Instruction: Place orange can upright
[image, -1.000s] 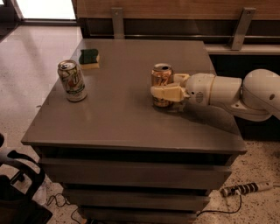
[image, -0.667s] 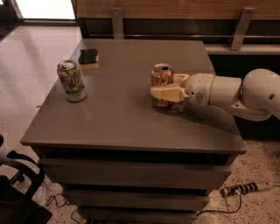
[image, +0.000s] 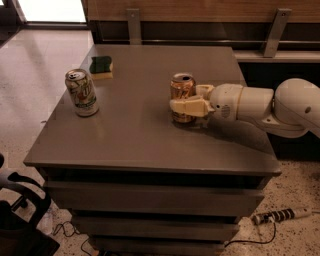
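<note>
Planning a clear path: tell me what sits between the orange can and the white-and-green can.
Only bare tabletop, seen in the camera view; the sponge lies farther back. The hand is releasing the orange can.

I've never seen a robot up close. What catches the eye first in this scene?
First, the big white arm reaching in from the right, its gripper opening around the orange can, which stands upright near the middle of the grey table. Next, the white-and-green can standing alone near the left edge, with a green sponge a little behind it.
</note>
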